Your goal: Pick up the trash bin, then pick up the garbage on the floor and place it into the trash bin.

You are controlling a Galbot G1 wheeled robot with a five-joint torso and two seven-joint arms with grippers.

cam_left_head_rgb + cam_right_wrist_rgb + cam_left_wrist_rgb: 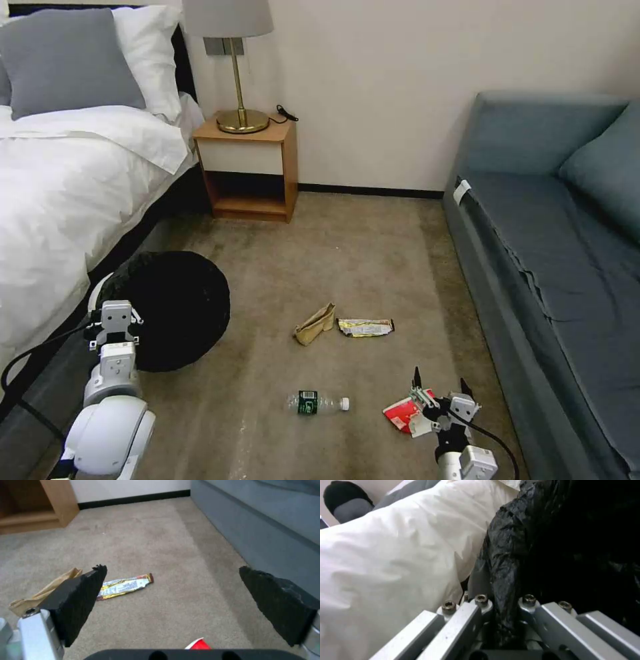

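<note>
Left gripper (115,319) clamped on rim of trash bin (175,308), bin beside the bed (60,187). Right gripper (440,389) low over the carpet, fingers spread wide, red-white packet (402,413) just beneath it. Bottle (317,403) lies near, between the arms. Paper bag (315,325) and snack wrapper (365,327) sit farther ahead, side by side.

- Floor (373,267): tan carpet between bed, left, and sofa, right.
- Tan paper bag (315,325) and gold-silver wrapper (365,327): centre, just beside each other.
- Clear bottle (317,403): nearer, lying on its side.
- Red-white packet (402,413): near right.
- Nightstand (248,167): far, against wall.
</note>
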